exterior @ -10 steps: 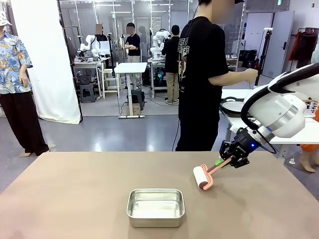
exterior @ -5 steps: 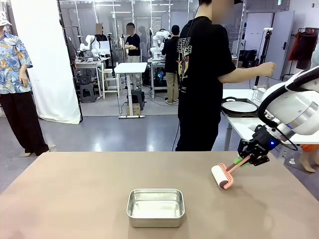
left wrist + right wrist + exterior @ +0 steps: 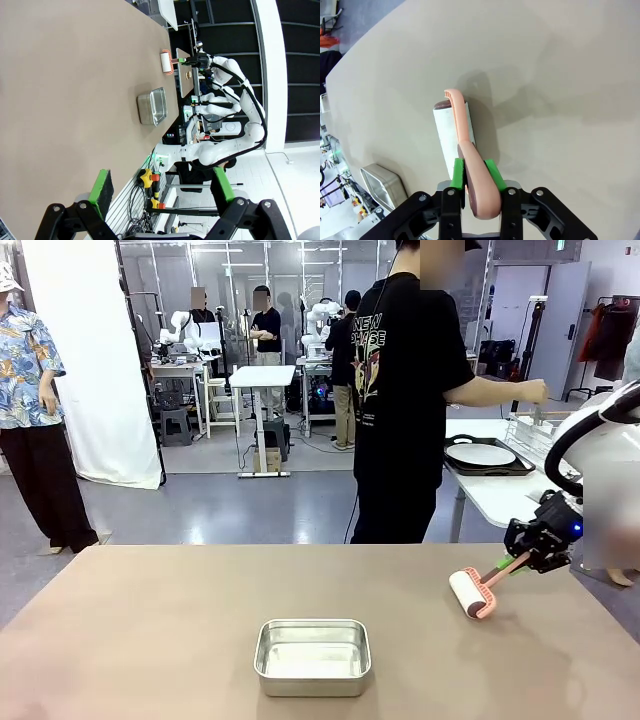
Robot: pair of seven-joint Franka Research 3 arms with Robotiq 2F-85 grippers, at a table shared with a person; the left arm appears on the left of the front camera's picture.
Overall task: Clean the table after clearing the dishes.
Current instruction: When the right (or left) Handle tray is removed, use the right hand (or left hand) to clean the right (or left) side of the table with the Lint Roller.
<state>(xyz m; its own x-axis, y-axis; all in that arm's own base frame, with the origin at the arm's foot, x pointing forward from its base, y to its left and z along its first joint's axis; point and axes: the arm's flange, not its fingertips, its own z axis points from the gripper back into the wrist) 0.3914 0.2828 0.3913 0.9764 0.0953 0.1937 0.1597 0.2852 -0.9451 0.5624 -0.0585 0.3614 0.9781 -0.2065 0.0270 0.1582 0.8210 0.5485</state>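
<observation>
Table (image 3: 150,640) fills lower half of front view, tan top bare apart from steel pan (image 3: 312,656) at bottom centre.

Dishes: plate on dark tray (image 3: 487,456) on white side table, right middle, beside person (image 3: 410,400); likely put there to free top for cleaning.

Right gripper (image 3: 523,561) at right edge, clamped on pink handle of lint roller (image 3: 471,593); roller angled down-left of claw, seemingly touching table, for wiping.

Left gripper (image 3: 160,187) at bottom of left wrist view, jaws wide, holding nothing, well apart from roller.

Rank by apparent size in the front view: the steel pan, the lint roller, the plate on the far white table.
1. steel pan, clearly largest, though nearest the camera.
2. plate.
3. lint roller, close to the plate, so this order is unsure.
</observation>
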